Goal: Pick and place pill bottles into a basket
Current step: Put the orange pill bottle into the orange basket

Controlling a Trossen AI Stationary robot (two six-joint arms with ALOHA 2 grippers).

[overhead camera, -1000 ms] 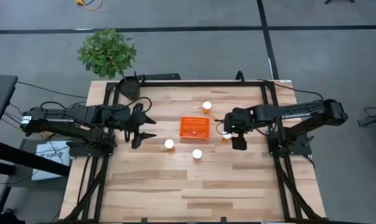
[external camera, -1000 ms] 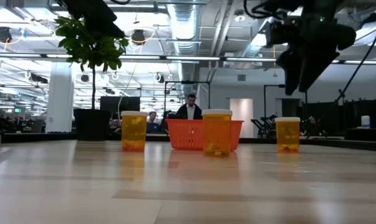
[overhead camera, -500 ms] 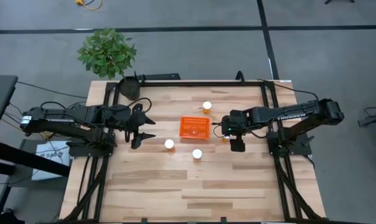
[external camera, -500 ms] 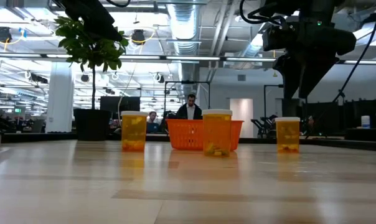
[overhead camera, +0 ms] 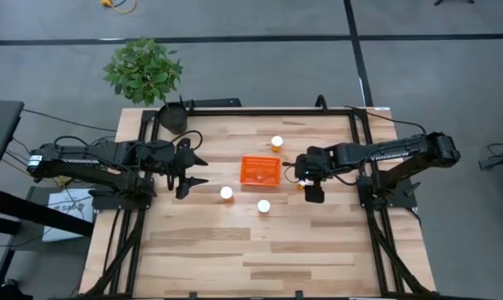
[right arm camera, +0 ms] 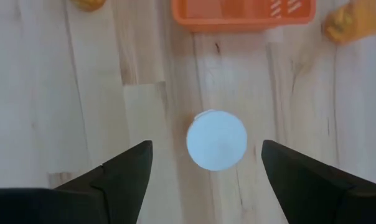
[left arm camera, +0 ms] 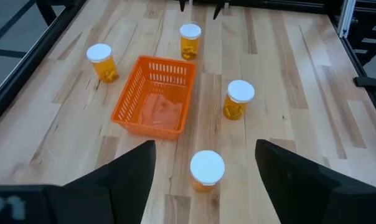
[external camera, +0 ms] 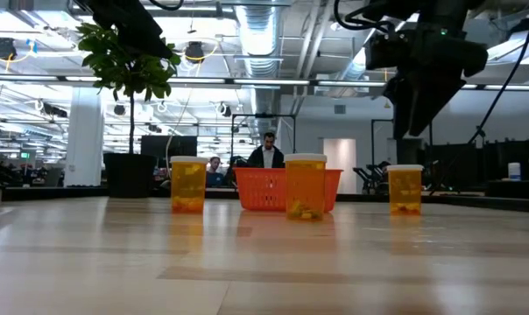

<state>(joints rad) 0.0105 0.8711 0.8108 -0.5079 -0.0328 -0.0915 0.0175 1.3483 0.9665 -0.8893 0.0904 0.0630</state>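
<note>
The orange mesh basket (overhead camera: 261, 171) stands in the middle of the table. Pill bottles with white caps stand upright on their bases around it: one beyond it (overhead camera: 276, 142), two nearer the front (overhead camera: 226, 193) (overhead camera: 264, 206). The fourth (right arm camera: 216, 139) stands to the basket's right. My right gripper (overhead camera: 303, 177) hangs open above that fourth bottle, pointing down, its fingers on either side of the cap and above it. My left gripper (overhead camera: 204, 170) is open and empty, left of the basket. In the left wrist view (left arm camera: 205, 144) it looks toward the basket (left arm camera: 155, 96).
A potted plant (overhead camera: 145, 71) in a black pot stands at the table's far left corner. Bare wooden table lies toward the near edge (overhead camera: 251, 258). The low view shows three bottles (external camera: 188, 184) (external camera: 306, 186) (external camera: 405, 189) in front of the basket (external camera: 273, 188), and a person in the room behind.
My right gripper has gone a little toward the table's left, coming over the bottle to the right of the basket. It has stayed open. The bottles and the basket have not moved.
</note>
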